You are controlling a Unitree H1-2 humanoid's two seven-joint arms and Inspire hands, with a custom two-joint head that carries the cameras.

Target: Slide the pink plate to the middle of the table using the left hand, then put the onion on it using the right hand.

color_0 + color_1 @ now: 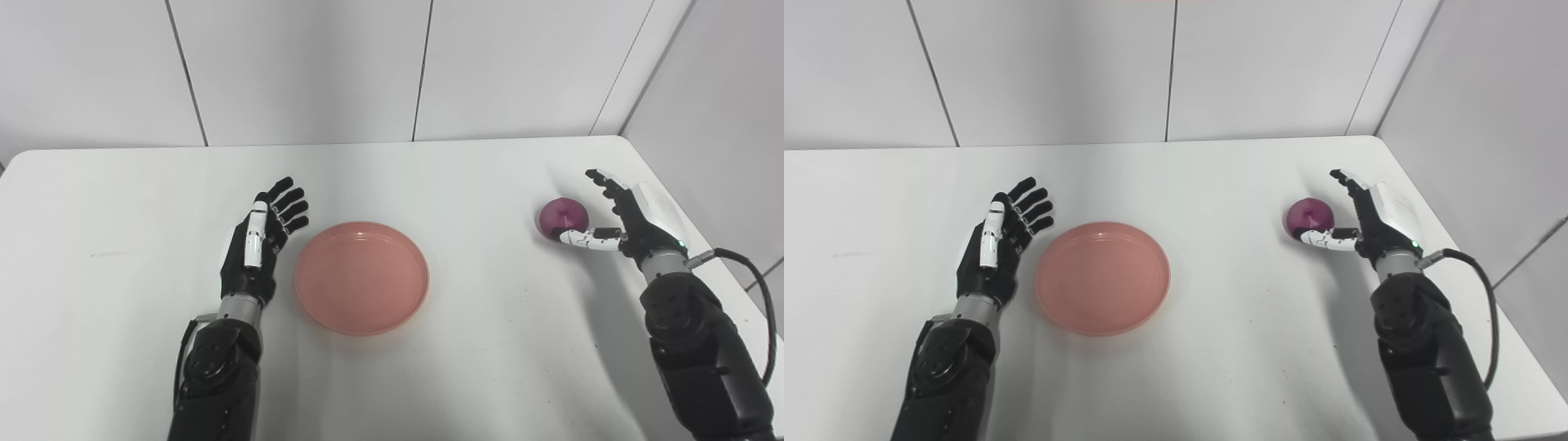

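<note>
The pink plate [361,277] lies flat near the middle of the white table [122,202], with nothing on it. My left hand [263,236] rests just left of the plate's rim, fingers spread, open and holding nothing. A purple onion [563,217] sits on the table at the right. My right hand [618,220] is beside it on its right, open. The thumb reaches under the onion's near side and the fingers stand apart behind it, not closed round it.
Grey wall panels stand behind the table and along its right side. The table's right edge [692,220] runs close to my right arm. A black cable [759,294] loops off the right wrist.
</note>
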